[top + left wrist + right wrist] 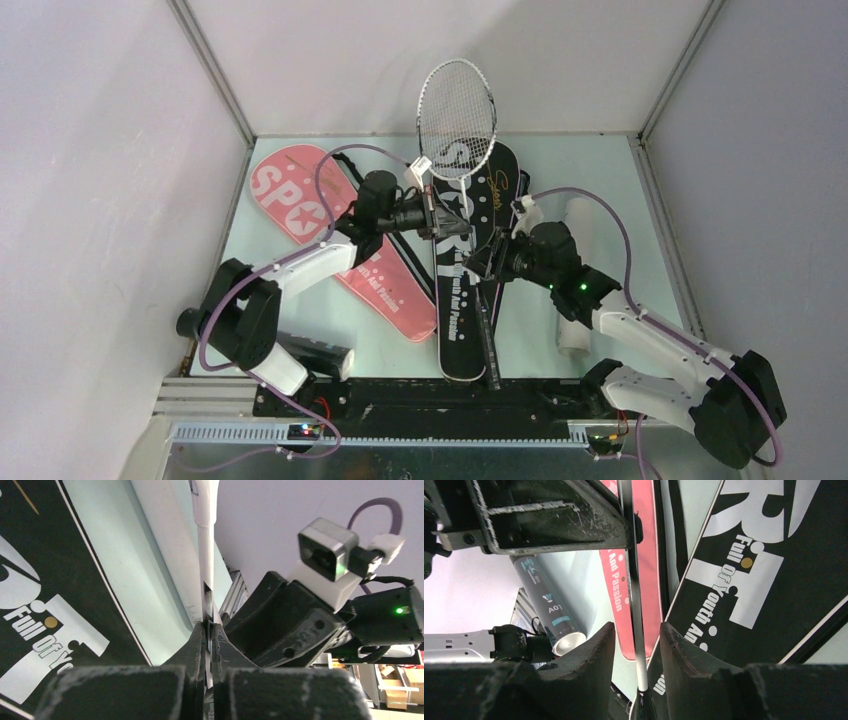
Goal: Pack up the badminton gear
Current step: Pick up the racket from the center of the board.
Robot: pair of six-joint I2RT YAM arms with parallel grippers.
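Left fingers (196, 647) are pressed tight on the white racket (457, 105), pinching its thin shaft just below the head. The racket stands tilted, head up at 12 o'clock and poking past the far edge of the surface (625, 200), grip end down over the black cover (455, 320).

Right fingers (591, 652) are spread. The shaft runs straight down the gap between them with daylight on both sides, so no contact there.

Lettering now. The black cover reads "Full Of Youth An…" in white along its length, with big white block letters above that and a gold script signature near its head at 1 o'clock. The pink cover (300, 195) lies at 9 o'clock of the black one, angled, showing "SPO" on its head and "And Passion" down its neck. The black tube (544, 600) lies on its side at 7 o'clock by the left arm's base; its print looks like "A01", though I can't be sure.

As for room, the black cover's narrow end reaches the near edge at 6 o'clock. The pink cover's head sits close to the far-left corner. The white tube (573, 338) lies at 3 o'clock, partly under the right arm, with a bare strip between it and the right edge.
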